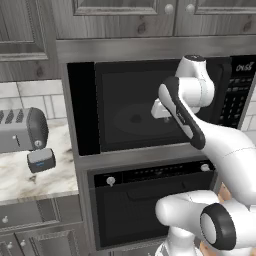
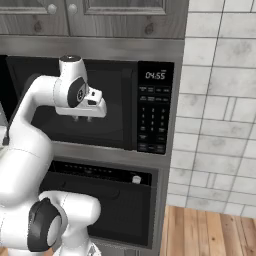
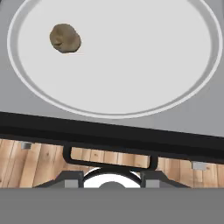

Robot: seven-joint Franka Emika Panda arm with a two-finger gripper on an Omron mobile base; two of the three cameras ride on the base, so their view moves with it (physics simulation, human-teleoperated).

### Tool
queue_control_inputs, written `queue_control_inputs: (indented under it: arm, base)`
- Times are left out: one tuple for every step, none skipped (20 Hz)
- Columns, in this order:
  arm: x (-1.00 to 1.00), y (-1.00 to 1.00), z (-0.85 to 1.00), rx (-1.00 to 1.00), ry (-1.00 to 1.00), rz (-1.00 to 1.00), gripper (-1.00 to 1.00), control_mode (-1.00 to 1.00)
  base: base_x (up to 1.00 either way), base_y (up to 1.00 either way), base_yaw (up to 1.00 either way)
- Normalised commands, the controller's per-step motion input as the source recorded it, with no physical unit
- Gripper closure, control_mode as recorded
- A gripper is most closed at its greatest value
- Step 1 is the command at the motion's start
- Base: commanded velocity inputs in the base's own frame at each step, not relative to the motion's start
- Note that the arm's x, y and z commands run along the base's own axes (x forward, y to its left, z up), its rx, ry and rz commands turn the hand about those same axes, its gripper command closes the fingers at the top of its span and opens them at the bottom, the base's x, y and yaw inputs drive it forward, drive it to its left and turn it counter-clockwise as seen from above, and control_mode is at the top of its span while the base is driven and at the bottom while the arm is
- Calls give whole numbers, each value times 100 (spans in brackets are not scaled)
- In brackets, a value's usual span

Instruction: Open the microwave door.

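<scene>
Judging from the present state, the opening step appears still to be done: the wide glossy black microwave door (image 1: 81, 107) stands closed, flat against the front, covering the grey cavity of the large built-in black microwave (image 2: 154, 107). What remains, in my assessment, is to pull the door open; the next move calls for a sideways reach to the door's free edge.

End effector (image 2: 82, 119): pointing downward at the front of the closed door, fingers parted with a plain gap between them, nothing held.

Position of the task's thing: the door lies right at the end effector, directly behind it; no contact. Its bar handle shows at the door's right edge, beside the control panel.

Directly below the end effector, in the hand view, lies the round pale glass turntable (image 3: 131, 65) carrying a small brown lump (image 3: 65, 38). Nearer than the microwave's black front sill, the dark horizontal oven handle (image 3: 109, 162) shows over the wooden floor (image 3: 39, 157)
</scene>
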Motion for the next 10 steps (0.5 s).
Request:
queue_control_inputs:
  arm:
    - [-1, 0, 0, 0, -1, 0, -100, -100]
    - [-9, 0, 0, 0, -5, 0, -100, -100]
    - [-16, 0, 0, 0, -10, 0, -100, -100]
    - [-24, 0, 0, 0, -15, 0, -100, -100]
    - [-26, 0, 0, 0, -17, 0, -100, -100]
    - [-29, 0, 2, 0, -20, 0, -100, -100]
    - [-29, 0, 2, 0, -20, 0, -100, -100]
    - [-28, 0, 0, 0, -21, 0, -100, -100]
    - [-29, 0, 0, 0, -22, 0, -100, -100]
    - [-24, 0, 0, 0, -19, 0, -100, -100]
  base:
    - [0, 0, 0]
    - [0, 0, 0]
    - [0, 0, 0]
    - [0, 0, 0]
    - [0, 0, 0]
    - [0, 0, 0]
    - [0, 0, 0]
    - [0, 0, 0]
    - [0, 0, 0]
    - [0, 0, 0]
